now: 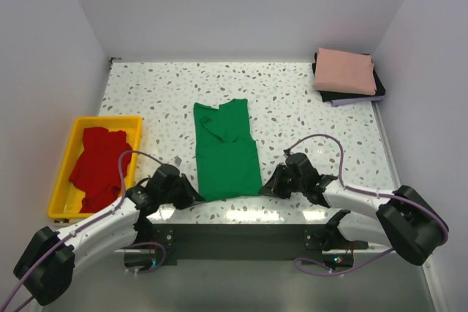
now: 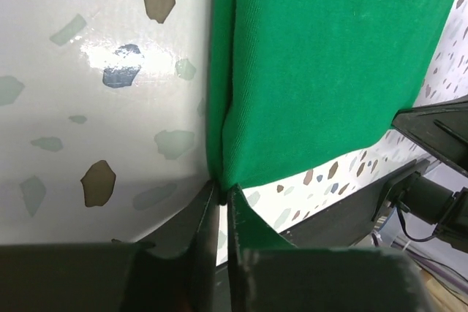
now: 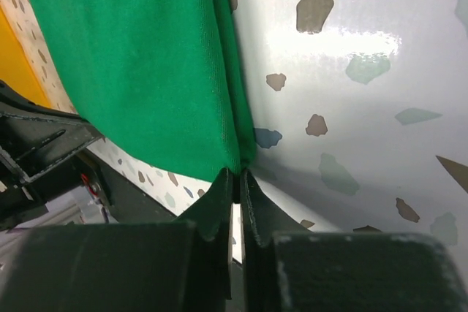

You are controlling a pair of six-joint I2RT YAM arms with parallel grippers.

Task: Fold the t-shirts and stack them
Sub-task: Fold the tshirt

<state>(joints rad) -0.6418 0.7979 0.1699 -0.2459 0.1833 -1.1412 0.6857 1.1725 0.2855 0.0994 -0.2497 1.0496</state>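
Note:
The green t-shirt (image 1: 225,153) lies on the speckled table, folded lengthwise into a long strip, its hem toward me. My left gripper (image 1: 194,195) is shut on the shirt's near left corner (image 2: 241,144). My right gripper (image 1: 265,190) is shut on the near right corner (image 3: 183,100). A salmon pink t-shirt (image 1: 345,71) lies folded on top of a dark folded cloth at the far right. A red t-shirt (image 1: 99,166) lies crumpled in the yellow tray (image 1: 66,155) at the left.
White walls close in the table on three sides. The table's near edge and a black frame (image 1: 241,235) run just on the near side of both grippers. The right arm's black mount (image 2: 439,137) shows in the left wrist view.

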